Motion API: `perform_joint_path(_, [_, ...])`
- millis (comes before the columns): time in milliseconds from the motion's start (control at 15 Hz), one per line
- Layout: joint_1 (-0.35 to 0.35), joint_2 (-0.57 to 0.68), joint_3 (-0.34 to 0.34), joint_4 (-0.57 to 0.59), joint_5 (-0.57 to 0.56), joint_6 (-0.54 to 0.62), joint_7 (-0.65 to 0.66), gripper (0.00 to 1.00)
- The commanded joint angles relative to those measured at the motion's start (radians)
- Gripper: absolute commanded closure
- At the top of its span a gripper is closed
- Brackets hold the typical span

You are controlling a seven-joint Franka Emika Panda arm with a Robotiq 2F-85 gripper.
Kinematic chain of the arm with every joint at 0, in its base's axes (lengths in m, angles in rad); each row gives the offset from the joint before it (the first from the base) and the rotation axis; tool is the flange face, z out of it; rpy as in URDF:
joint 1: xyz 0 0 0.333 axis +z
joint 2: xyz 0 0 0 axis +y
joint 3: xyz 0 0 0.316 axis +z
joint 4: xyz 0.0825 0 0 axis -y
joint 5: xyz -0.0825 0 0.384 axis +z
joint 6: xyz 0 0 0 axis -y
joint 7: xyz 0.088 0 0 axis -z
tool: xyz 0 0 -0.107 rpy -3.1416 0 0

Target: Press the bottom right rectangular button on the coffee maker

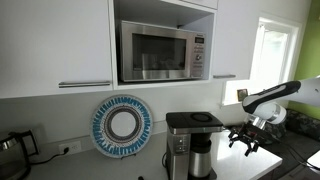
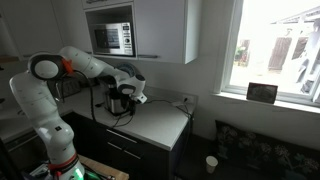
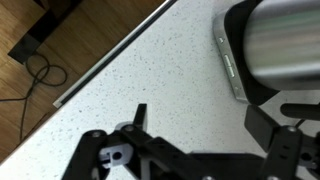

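The coffee maker (image 1: pixel 191 143) is black and silver, with a flat dark top and a silver carafe below. It stands on the counter under the microwave. In an exterior view (image 2: pixel 119 98) it sits behind my arm. The wrist view shows its silver base (image 3: pixel 268 50) at the top right. My gripper (image 1: pixel 243 139) hangs beside the machine, above the counter, apart from it. In the wrist view my gripper (image 3: pixel 200 122) is open and empty over the speckled countertop (image 3: pixel 150 70). The buttons are not clearly visible.
A steel microwave (image 1: pixel 163 52) sits in the cabinet above. A blue and white plate (image 1: pixel 121 125) leans on the wall. A small dark kettle (image 1: pixel 12 147) stands far off. The counter edge (image 3: pixel 110 62) runs diagonally, with wooden floor and cable beyond. A window (image 2: pixel 275 50) is nearby.
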Motion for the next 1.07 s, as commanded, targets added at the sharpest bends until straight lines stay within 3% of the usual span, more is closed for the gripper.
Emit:
perform_joint_path(0, [-0.003, -0.126, 0.008, -0.088, -0.048, 0.049, -0.031, 0.00])
perform_joint_path(533, [-0.011, -0.280, 0.022, -0.172, -0.162, 0.087, -0.029, 0.00])
perform_joint_path(600, [0.002, -0.230, 0.004, -0.116, -0.129, 0.045, -0.030, 0.00])
perform_joint_path(1000, [0.003, -0.259, 0.010, -0.144, -0.144, 0.061, -0.030, 0.00])
